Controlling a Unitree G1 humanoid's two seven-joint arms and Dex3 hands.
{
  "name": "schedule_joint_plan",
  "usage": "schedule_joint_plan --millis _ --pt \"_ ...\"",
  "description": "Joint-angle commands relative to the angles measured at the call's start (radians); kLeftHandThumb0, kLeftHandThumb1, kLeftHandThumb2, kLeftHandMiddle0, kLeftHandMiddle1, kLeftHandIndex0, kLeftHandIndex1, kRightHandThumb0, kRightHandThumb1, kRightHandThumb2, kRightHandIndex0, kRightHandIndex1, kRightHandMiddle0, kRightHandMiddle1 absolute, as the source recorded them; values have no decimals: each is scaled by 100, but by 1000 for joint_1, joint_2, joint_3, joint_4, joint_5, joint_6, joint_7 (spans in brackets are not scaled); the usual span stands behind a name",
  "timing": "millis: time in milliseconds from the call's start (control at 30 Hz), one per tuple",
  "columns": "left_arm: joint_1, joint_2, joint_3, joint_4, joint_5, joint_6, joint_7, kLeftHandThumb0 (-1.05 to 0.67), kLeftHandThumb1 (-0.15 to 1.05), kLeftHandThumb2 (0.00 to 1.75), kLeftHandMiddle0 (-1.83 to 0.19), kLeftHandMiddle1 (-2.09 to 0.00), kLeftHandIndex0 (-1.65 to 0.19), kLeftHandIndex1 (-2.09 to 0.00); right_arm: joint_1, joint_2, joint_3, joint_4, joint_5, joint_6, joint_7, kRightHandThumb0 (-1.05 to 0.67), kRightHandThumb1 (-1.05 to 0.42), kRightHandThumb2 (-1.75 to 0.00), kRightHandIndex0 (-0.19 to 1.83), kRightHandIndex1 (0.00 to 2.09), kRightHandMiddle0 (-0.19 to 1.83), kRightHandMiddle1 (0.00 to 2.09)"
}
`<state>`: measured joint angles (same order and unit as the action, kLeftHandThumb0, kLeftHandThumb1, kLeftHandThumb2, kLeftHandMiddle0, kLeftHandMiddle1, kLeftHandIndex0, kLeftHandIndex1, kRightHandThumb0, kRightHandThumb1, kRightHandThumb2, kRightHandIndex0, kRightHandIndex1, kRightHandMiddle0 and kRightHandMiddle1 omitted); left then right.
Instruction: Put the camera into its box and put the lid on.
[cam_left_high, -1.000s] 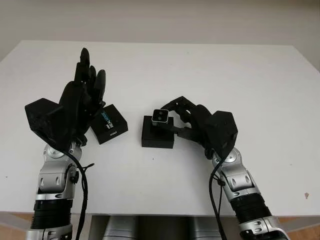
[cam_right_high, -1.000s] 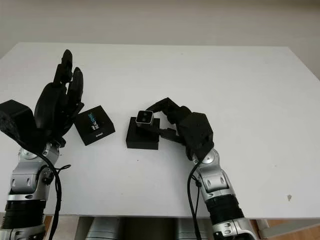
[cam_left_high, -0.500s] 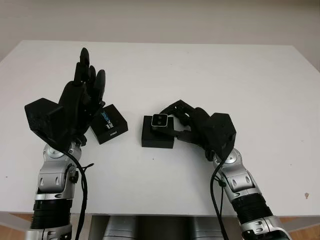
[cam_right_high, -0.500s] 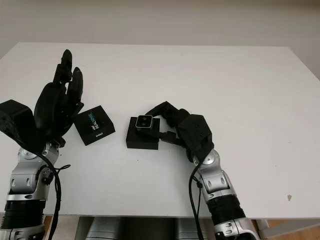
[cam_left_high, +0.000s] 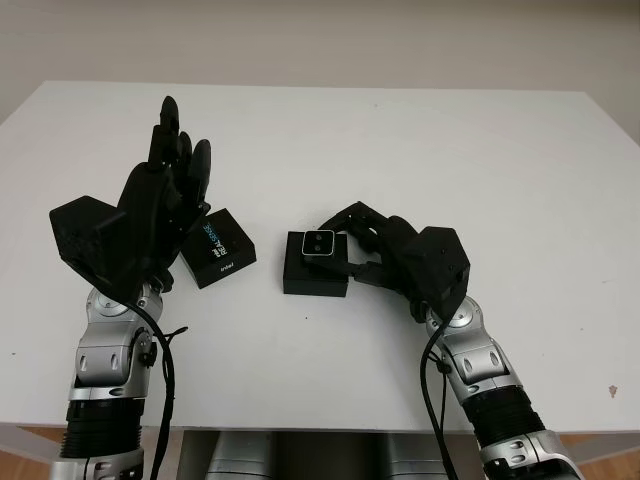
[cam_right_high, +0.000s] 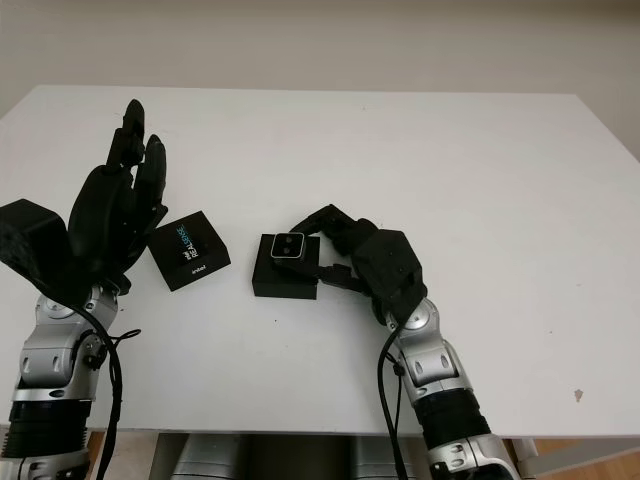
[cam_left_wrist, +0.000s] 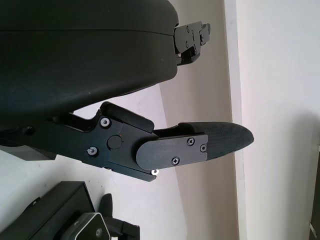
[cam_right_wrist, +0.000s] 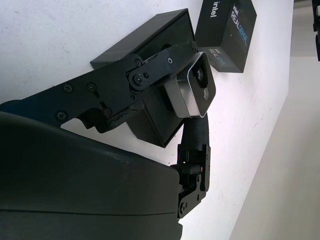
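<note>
Silver-rimmed little square camera (cam_left_high: 319, 243) with two dark lenses is sitting right at the top of the open black box (cam_left_high: 315, 277), gripped by the black three-fingered right hand (cam_left_high: 375, 250). The fingers are curled in around it from the right side, one over the far edge and one along the near edge, so the hand is closed on the camera. In the right wrist view the camera (cam_right_wrist: 195, 91) is pinched between a jointed finger (cam_right_wrist: 150, 67) and another finger below it, with the box's (cam_right_wrist: 150, 45) dark cavity directly behind it. Can't tell from any angle whether the camera is fully seated in the box or still a touch above the opening.

Just left of the box, and apart from it, is the black square lid with blue and white printed lettering (cam_left_high: 218, 248), lying flat on the white table (cam_left_high: 450, 150) and turned at an angle. It shows up in the right wrist view too (cam_right_wrist: 227, 35), beyond the box.

Left hand (cam_left_high: 165, 195) is up off the table at the left, next to the lid, open and holding nothing, palm side facing the lid. One of its fingertips (cam_left_wrist: 220, 142) shows in the left wrist view against the background beyond the pale table.
</note>
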<state>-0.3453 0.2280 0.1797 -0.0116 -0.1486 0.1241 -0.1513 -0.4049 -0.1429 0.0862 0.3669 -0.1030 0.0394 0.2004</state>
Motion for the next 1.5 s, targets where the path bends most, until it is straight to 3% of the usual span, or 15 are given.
schedule_joint_plan --millis 0,1467 --pt "-6 4 1 -21 -1 2 3 -74 105 53 19 0 19 0 -9 -5 4 18 -2 -6 2 -43 -93 -6 21 5 33 166" --pt "4 10 2 -36 -3 6 -4 -73 105 55 19 0 19 0 -8 -18 35 77 -39 -56 20 -43 -94 -5 20 5 29 169"
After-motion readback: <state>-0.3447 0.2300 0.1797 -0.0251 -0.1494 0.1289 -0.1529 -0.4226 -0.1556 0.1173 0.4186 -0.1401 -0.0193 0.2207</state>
